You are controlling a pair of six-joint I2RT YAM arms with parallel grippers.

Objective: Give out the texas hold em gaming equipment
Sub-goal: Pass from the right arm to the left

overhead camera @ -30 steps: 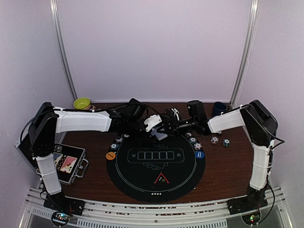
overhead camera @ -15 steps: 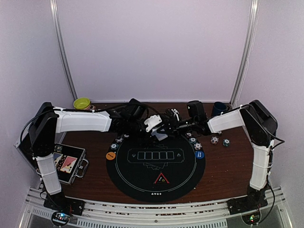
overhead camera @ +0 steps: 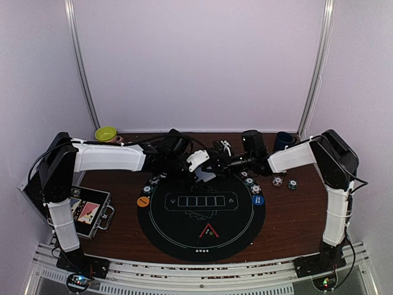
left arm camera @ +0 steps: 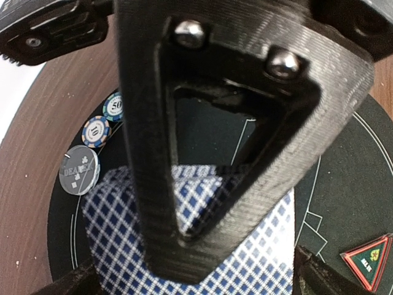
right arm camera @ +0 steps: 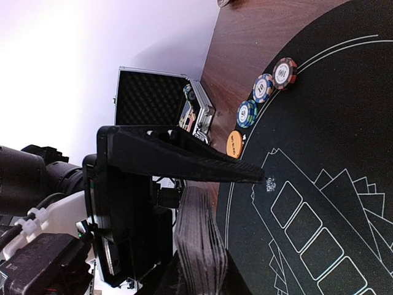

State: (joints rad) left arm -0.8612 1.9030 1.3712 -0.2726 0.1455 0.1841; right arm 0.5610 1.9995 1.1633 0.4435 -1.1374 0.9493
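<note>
A deck of blue-diamond-backed cards (left arm camera: 123, 233) hangs over the back edge of the black mat (overhead camera: 202, 212). My right gripper (overhead camera: 218, 162) is shut on it; one of its black fingers (left arm camera: 202, 184) lies across the card backs. The right wrist view shows the deck (right arm camera: 202, 239) edge-on, slightly fanned, under the upper finger (right arm camera: 184, 160). My left gripper (left arm camera: 199, 279) stands open, its fingers wide on either side of the deck without touching it. Poker chips (left arm camera: 97, 131) and a dealer disc (left arm camera: 79, 170) lie on the mat's rim. A red triangle marker (overhead camera: 209, 231) sits near the mat's front.
An orange button (overhead camera: 143, 201) and a blue button (overhead camera: 258, 200) lie on the mat's sides. Two chips (overhead camera: 284, 182) lie on the wood at right. An open metal case (overhead camera: 86, 209) sits at front left. A yellow-green bowl (overhead camera: 105, 133) and dark mug (overhead camera: 284, 140) stand at the back.
My left gripper has opened and let go of the deck, which stays in the right gripper. Both arms have barely shifted.
</note>
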